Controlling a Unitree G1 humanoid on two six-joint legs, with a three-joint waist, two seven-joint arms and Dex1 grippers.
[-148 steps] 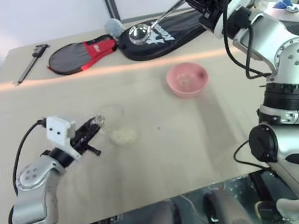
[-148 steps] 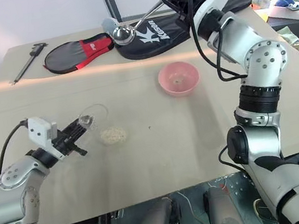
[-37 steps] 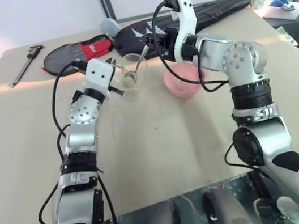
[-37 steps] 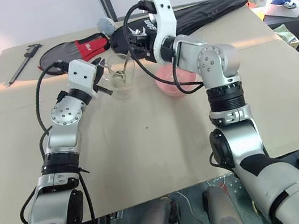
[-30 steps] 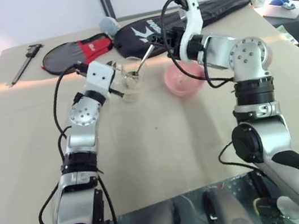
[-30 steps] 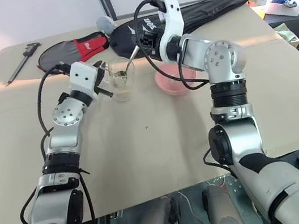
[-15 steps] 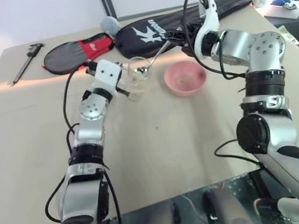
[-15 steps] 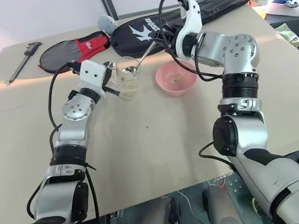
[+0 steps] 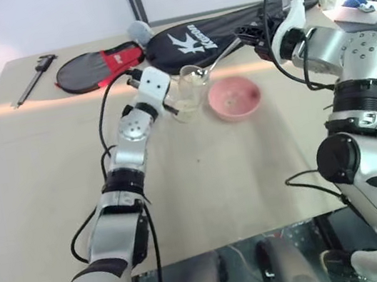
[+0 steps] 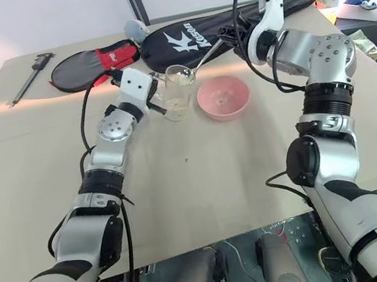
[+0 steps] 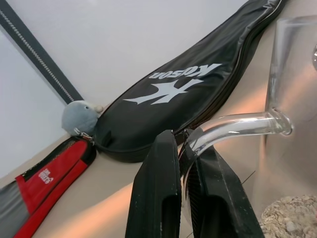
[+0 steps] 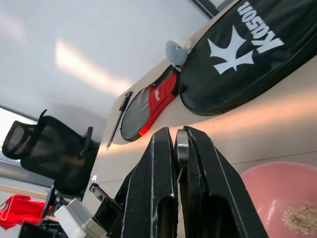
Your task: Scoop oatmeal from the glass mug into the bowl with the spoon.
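Observation:
The glass mug (image 9: 191,91) stands upright just left of the pink bowl (image 9: 234,98), with a small heap of oatmeal (image 11: 292,218) at its bottom. My left gripper (image 9: 172,105) is shut on the mug's clear handle (image 11: 233,126). My right gripper (image 9: 251,32) hangs behind the bowl, shut on the long handle of the spoon (image 10: 207,55). The spoon slants down to the left, and its head (image 9: 199,74) sits at the mug's far rim. I cannot tell whether the head carries grains. A little oatmeal (image 12: 299,215) lies inside the bowl.
A black racket cover (image 9: 241,20) and a red-and-black cover (image 9: 100,65) lie along the table's far edge, with a grey soft toy (image 9: 137,30) between them. A dark caliper (image 9: 36,76) lies far left. A white box (image 9: 355,12) sits at the far right.
Both arms moved to the right. The mug now stands close beside the bowl. The spoon's head, inside the mug a second ago, has risen to its rim.

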